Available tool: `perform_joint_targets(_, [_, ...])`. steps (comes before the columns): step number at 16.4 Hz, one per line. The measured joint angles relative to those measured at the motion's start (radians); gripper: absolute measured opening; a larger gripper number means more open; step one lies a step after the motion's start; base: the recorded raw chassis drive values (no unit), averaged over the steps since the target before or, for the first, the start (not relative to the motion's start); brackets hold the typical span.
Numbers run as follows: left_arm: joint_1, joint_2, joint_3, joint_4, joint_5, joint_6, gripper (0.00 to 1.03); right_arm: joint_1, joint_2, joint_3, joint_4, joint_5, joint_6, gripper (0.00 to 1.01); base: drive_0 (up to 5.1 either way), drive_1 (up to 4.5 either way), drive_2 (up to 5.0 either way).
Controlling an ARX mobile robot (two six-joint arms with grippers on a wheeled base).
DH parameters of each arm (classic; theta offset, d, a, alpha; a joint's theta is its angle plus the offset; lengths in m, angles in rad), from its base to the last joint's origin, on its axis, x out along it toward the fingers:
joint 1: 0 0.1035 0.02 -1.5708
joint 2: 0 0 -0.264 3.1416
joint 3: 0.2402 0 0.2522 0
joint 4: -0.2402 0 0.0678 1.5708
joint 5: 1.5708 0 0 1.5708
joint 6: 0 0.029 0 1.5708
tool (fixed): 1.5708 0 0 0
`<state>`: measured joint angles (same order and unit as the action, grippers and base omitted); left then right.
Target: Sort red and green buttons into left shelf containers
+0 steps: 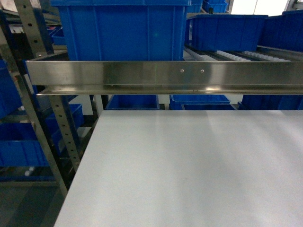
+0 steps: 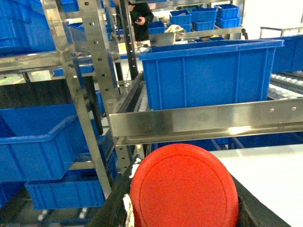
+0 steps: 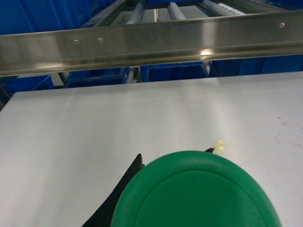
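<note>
Head view: a pale grey counter (image 1: 189,170) fills the lower frame, bare of either arm. A stainless steel rail (image 1: 165,75) crosses the frame above it. A large blue bin (image 1: 123,30) stands on the shelf behind the rail at upper centre-left, with a second blue bin (image 1: 227,30) at upper right on a roller track (image 1: 246,56). A perforated steel upright (image 1: 61,123) stands at the left.

Left wrist view: the red button (image 2: 183,188) fills the lower centre of the frame, cap toward the camera, with the dark parts of the left gripper (image 2: 184,208) showing at either side of it. The button appears clamped in the jaws, though the contact itself is hidden behind the cap. The wrist is raised level with the rail, facing the large blue bin beyond it.

Right wrist view: the green button (image 3: 196,191) fills the lower centre. A black finger (image 3: 118,194) of the right gripper (image 3: 189,213) shows at its left; the jaws appear clamped on it. This wrist points down over the counter toward the rail. A pale yellow scrap (image 3: 218,146) sits just past the cap's upper right edge.
</note>
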<state>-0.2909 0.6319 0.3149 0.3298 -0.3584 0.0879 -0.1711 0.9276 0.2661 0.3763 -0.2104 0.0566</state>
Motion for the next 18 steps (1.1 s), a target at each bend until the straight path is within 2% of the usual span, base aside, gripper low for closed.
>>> perform_joint_targets(14, [0.0,0.002,0.0,0.0,0.0,0.0,0.3,0.0,0.0,0.0,-0.001,0.0,0.0,0.27,-5.0,2.41,2.4])
perform_joint_targets(18, [0.0,0.0,0.0,0.0,0.0,0.0,0.3,0.0,-0.002,0.0,0.002,0.0,0.0,0.27,-4.8,3.55,1.2])
